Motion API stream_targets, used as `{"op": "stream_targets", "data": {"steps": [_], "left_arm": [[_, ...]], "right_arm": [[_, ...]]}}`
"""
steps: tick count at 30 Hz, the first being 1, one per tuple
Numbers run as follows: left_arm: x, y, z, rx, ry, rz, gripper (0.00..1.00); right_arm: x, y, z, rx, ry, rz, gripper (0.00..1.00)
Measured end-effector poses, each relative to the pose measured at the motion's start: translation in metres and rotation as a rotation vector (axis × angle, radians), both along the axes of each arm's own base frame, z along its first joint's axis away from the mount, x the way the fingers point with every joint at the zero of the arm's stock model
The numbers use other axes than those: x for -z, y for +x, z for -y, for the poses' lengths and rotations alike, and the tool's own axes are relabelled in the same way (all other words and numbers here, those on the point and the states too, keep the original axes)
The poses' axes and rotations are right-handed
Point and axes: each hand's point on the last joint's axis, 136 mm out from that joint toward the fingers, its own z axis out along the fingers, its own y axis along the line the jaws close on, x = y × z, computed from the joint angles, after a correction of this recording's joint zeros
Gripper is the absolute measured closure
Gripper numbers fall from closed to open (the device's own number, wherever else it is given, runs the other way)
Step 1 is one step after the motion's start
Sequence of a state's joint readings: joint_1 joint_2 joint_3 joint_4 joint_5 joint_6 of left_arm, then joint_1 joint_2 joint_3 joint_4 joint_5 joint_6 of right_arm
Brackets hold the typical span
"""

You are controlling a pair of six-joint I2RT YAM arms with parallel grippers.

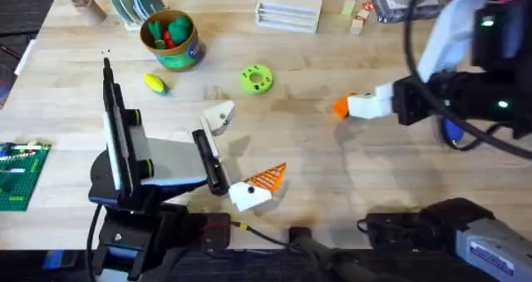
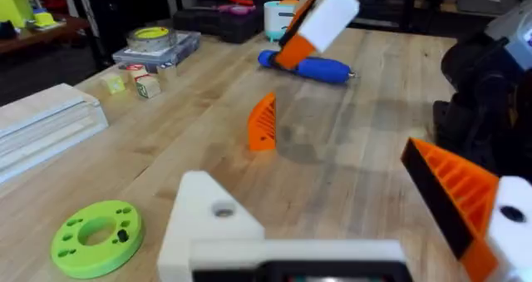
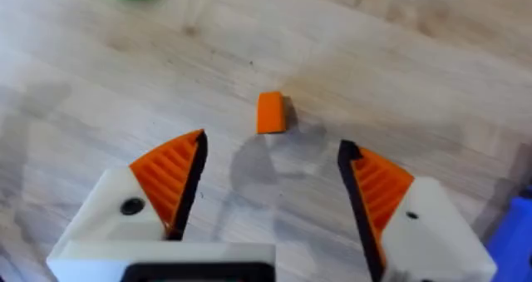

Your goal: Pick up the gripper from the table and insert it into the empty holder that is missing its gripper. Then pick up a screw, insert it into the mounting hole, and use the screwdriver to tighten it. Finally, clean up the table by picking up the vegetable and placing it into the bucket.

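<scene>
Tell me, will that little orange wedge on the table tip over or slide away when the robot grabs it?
The orange wedge looks like hard plastic, so it probably stays stiff when squeezed. It stands on a narrow edge on the table, so a nudge may well topple it. Being small, it is likely light and could skid on the smooth wood. The right tool is open above it.

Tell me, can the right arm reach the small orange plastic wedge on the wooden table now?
Probably yes. The right pincer hangs open above the small orange plastic wedge, with bare wooden table around it and nothing between the pads and the wedge.
</scene>
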State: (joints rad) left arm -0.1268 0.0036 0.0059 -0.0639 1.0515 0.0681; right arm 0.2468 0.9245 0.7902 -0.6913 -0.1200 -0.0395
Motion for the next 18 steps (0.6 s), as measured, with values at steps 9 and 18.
{"op": "stream_targets", "data": {"steps": [9,18], "left_arm": [[0.000,0.000,0.000,0.000,0.000,0.000,0.008],[0.000,0.000,0.000,0.000,0.000,0.000,0.008]], "right_arm": [[0.046,0.009,-0.003,-0.016,-0.056,-0.163,0.009],[0.063,0.026,-0.007,-0.014,-0.063,-0.180,0.114]]}}
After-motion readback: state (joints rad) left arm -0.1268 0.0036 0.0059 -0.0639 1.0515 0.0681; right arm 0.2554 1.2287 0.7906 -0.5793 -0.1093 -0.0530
